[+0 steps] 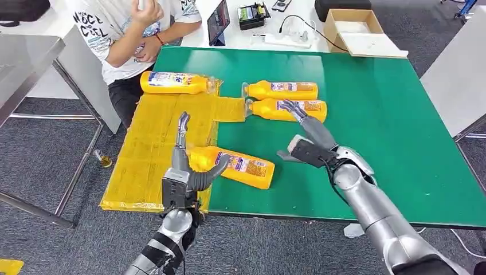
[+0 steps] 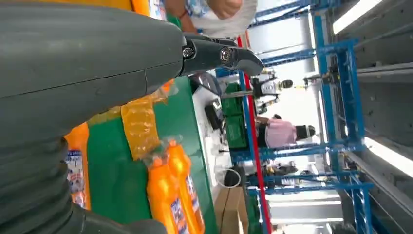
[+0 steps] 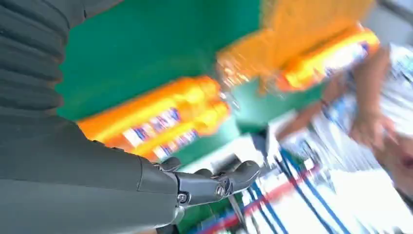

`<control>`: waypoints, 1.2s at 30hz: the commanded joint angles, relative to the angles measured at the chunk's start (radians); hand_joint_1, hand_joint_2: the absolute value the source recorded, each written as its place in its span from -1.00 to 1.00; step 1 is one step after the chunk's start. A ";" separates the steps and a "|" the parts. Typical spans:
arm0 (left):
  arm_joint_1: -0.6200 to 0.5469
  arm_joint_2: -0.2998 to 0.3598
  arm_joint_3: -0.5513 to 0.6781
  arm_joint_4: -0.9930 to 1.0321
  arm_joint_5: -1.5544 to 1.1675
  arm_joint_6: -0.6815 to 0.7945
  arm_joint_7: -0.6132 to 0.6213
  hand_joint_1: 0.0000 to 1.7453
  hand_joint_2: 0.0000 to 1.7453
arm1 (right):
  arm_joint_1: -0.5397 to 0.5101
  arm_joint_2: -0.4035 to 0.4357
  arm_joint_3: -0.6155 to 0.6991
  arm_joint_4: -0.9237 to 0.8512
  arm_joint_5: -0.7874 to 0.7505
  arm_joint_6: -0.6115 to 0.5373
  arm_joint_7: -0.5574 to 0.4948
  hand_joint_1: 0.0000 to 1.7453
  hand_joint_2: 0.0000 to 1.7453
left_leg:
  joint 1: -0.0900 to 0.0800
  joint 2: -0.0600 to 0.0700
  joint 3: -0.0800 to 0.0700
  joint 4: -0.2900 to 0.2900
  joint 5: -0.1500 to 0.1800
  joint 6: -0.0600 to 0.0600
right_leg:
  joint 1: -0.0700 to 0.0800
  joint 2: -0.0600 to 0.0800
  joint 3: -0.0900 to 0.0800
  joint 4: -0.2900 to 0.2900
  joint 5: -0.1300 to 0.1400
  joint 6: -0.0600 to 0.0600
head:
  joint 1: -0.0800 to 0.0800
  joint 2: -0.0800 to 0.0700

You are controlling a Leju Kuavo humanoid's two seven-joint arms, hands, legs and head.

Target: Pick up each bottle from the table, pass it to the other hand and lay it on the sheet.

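Four orange bottles lie on the green table (image 1: pixel 372 114). One bottle (image 1: pixel 172 83) rests on the far end of the yellow sheet (image 1: pixel 149 149). Two more (image 1: pixel 283 90) (image 1: pixel 309 109) lie side by side on bare green; the right wrist view shows this pair (image 3: pixel 156 117) blurred. The nearest bottle (image 1: pixel 246 167) lies across the sheet's right edge. My left hand (image 1: pixel 183 172) is beside its neck end, fingers straight and apart, thumb resting over the bottle. My right hand (image 1: pixel 309 143) hovers open, fingertips reaching over the nearer bottle of the pair.
A person in a white shirt (image 1: pixel 123 28) stands at the table's far left corner. Behind the table are a cardboard box (image 1: pixel 352 26), a power strip (image 1: pixel 281 39) and a tablet (image 1: pixel 219 22). A small bottle (image 1: pixel 104 159) lies on the floor to the left.
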 commanded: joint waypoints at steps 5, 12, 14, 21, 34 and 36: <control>-0.040 -0.005 0.013 0.074 -0.006 0.016 -0.031 -1.00 1.00 | 0.072 0.231 -0.013 -0.013 0.101 -0.170 0.020 -1.00 1.00 | 0.000 0.002 0.004 -0.001 -0.001 0.001 | 0.001 0.001 0.003 -0.001 -0.001 -0.002 | 0.000 0.000; -0.064 -0.005 -0.005 0.087 0.005 0.027 -0.031 -1.00 1.00 | 0.039 0.318 0.002 0.146 0.138 -0.195 0.015 -1.00 1.00 | 0.001 0.005 0.006 -0.001 -0.002 0.001 | 0.001 0.004 0.004 -0.001 0.000 -0.003 | 0.000 0.000; -0.064 -0.005 -0.005 0.087 0.005 0.027 -0.031 -1.00 1.00 | 0.039 0.318 0.002 0.146 0.138 -0.195 0.015 -1.00 1.00 | 0.000 0.001 0.004 -0.001 0.000 0.001 | 0.001 0.000 0.003 -0.001 -0.001 -0.003 | 0.000 0.000; -0.064 -0.005 -0.005 0.087 0.005 0.027 -0.031 -1.00 1.00 | 0.039 0.318 0.002 0.146 0.138 -0.195 0.015 -1.00 1.00 | 0.000 0.001 0.003 -0.001 0.000 0.001 | 0.000 0.001 0.002 -0.001 -0.001 -0.002 | 0.000 0.000; -0.036 0.012 0.021 0.063 0.010 0.043 -0.031 -1.00 1.00 | -0.051 0.338 0.006 0.309 0.186 -0.194 0.137 -1.00 1.00 | 0.000 0.003 0.005 -0.001 -0.001 0.001 | 0.001 0.002 0.004 -0.001 -0.001 -0.003 | 0.000 0.000; -0.032 0.012 0.024 0.058 0.009 0.040 -0.031 -1.00 1.00 | -0.063 0.338 0.011 0.329 0.200 -0.191 0.171 -1.00 1.00 | -0.001 0.003 0.003 -0.001 0.000 0.001 | 0.000 0.002 0.002 -0.001 0.000 -0.002 | 0.000 0.000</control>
